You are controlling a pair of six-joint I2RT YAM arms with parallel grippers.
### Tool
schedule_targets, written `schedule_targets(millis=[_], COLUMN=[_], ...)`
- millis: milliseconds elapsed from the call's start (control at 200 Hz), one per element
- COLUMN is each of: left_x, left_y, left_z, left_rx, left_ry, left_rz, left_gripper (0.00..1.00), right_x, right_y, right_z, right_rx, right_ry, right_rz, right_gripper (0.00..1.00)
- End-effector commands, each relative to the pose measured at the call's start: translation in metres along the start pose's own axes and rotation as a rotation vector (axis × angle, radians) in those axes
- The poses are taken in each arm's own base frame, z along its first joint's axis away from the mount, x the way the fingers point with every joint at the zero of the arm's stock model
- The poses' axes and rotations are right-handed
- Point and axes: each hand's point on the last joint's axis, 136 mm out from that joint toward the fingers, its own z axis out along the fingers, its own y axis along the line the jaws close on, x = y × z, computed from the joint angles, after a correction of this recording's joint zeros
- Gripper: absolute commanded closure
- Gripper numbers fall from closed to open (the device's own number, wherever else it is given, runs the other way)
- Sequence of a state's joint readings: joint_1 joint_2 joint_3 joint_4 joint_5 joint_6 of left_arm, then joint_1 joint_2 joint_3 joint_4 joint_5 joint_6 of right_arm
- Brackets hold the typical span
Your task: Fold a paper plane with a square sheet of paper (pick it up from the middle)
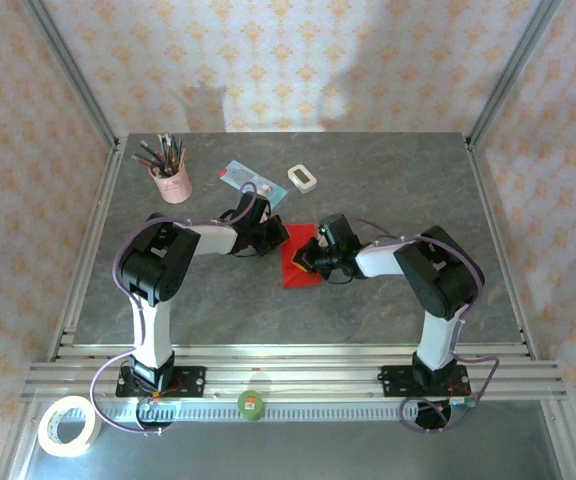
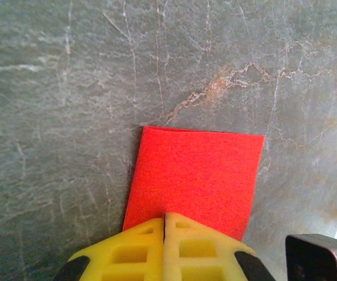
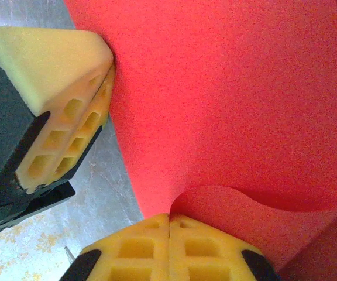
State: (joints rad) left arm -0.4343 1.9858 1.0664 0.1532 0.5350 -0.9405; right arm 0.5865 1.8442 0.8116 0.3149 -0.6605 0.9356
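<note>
The left hand (image 2: pixel 164 219) is clenched, its yellow fingers pressed flat together with nothing between them. Its tips rest at the near edge of the square sheet of paper (image 2: pixel 198 175). In the right wrist view the same tips bear on the sheet's left border, so I judge this hand to be acting as a weight rather than a grip. It should press straight down without dragging. The grey stone worktop (image 2: pixel 57 117) looks smooth, and thin paper would slide on it if pushed sideways.

The red sheet lies mid-worktop between the two hands, mostly flat. One part of it rises as a curled flap (image 3: pixel 244 216) with a shadow beneath.

The right hand (image 3: pixel 169 218) is also clenched. The flap's curved edge runs right into its fingertips, so it appears to be pinching that edge, though the contact itself is hidden between the pads.

The step looks like an early fold, with one edge carried over the sheet while the other side is pinned. To do it well, the right hand should:

- Travel in a low arc, so the paper rolls over rather than buckling.
- Pull gently, since a pinch this narrow can tear or crumple so thin a sheet.
- Bring the carried edge square to the edge it is meant to meet before letting it down.
- Set the crease only after the edges match, rubbing from the middle outward.

If the pinned side creeps, the fold will skew and the plane's centre line will go off with it.
</note>
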Motion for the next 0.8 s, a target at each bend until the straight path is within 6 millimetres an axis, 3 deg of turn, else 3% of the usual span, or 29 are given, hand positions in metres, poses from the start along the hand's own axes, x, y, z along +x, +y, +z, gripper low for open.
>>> schedule_targets(millis=[0, 175, 335, 465, 516, 536, 681, 796], left_x=[0.017, 0.012, 0.001, -0.017, -0.024, -0.029, -0.045, -0.045], left_y=[0.035, 0.025, 0.002, -0.016, -0.014, -0.024, -0.014, -0.006], left_z=[0.011, 0.007, -0.002, -0.021, -0.026, -0.037, -0.063, -0.074], left_rx=[-0.107, -0.096, -0.064, -0.046, -0.056, -0.035, -0.062, -0.076], left_ry=[0.051, 0.043, 0.021, -0.047, -0.076, -0.1, -0.181, -0.193], left_rz=[-0.028, -0.013, 0.009, 0.017, 0.01, 0.016, -0.004, 0.008], left_gripper=[0.96, 0.96, 0.96, 0.95, 0.94, 0.94, 0.93, 0.93], right_x=[-0.002, 0.003, 0.005, 0.005, 0.005, 0.005, 0.005, 0.006], right_y=[-0.012, -0.025, -0.033, -0.037, -0.038, -0.039, -0.038, -0.038], right_z=[0.006, 0.006, 0.006, 0.006, 0.006, 0.006, 0.006, 0.005], right_rx=[0.038, 0.08, 0.101, 0.119, 0.122, 0.124, 0.123, 0.12], right_ry=[-0.015, -0.004, -0.001, -0.003, -0.004, -0.004, -0.002, 0.001], right_rz=[0.011, 0.017, 0.029, 0.034, 0.033, 0.036, 0.036, 0.033], right_gripper=[1.0, 0.99, 0.95, 0.84, 0.81, 0.8, 0.74, 0.68])
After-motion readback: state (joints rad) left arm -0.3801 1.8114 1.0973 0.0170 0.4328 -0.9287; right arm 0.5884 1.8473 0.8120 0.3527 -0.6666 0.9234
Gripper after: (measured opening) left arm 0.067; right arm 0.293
